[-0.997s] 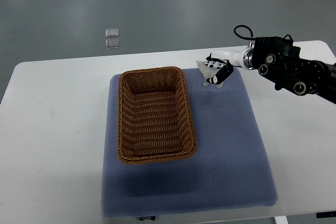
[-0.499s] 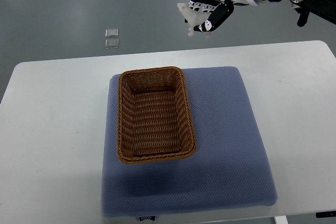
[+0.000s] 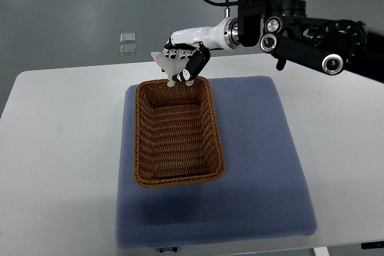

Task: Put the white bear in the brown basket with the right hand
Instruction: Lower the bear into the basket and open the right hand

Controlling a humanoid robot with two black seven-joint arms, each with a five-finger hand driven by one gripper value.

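My right hand (image 3: 183, 64) grips the white bear (image 3: 171, 66), raised over the far rim of the brown basket (image 3: 177, 130) just below it; the pickup is done, and I judge lowering into the basket and letting go remain

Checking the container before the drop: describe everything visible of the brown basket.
The brown basket is a rectangular woven wicker tray with upright walls and a braided rim. It looks empty, sits flat on the blue mat, long side running away from the robot. The right hand, holding the white bear, is over its far rim, apparently without contact.
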